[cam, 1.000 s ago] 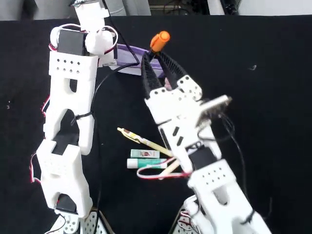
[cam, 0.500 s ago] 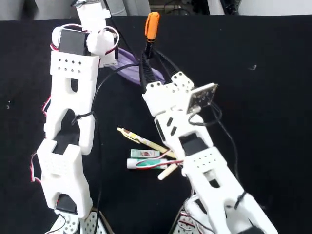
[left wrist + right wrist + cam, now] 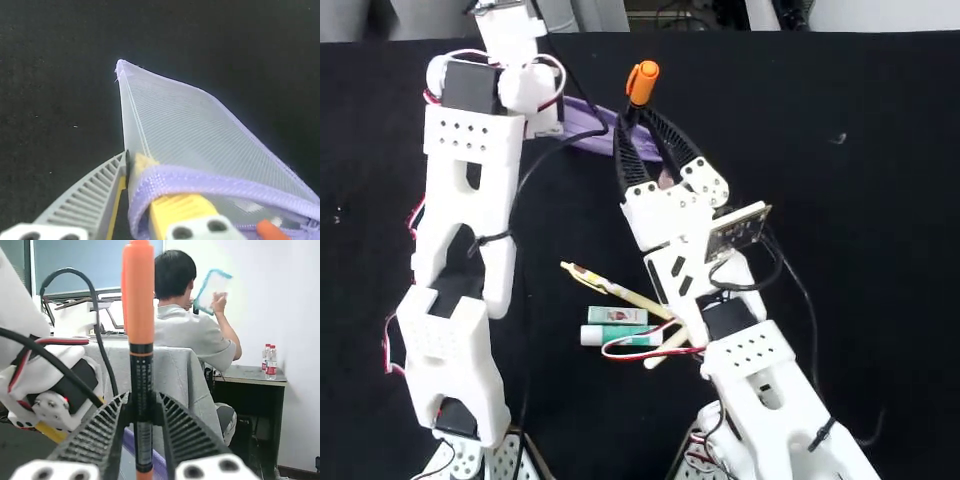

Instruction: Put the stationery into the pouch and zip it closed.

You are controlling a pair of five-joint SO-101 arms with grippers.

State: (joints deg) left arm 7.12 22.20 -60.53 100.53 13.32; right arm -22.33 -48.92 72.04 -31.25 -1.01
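Right claw [image 3: 142, 401] clamps an orange-capped marker [image 3: 138, 300] by its black barrel; left claw [image 3: 131, 160] pinches the clear-mesh, purple-zipped pouch [image 3: 190, 130] at eleven o'clock.

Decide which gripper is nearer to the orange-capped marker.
Right. The right gripper is shut on the orange-capped marker. The left gripper is off to one side of it, clamping the edge of the pouch.

The black tabletop [image 3: 860, 200] carries a small cluster of stationery between the two arm bases: a cream pen [image 3: 610, 288] lying aslant, a green-labelled stick [image 3: 617, 315] and a white tube [image 3: 592, 336] just beside it.
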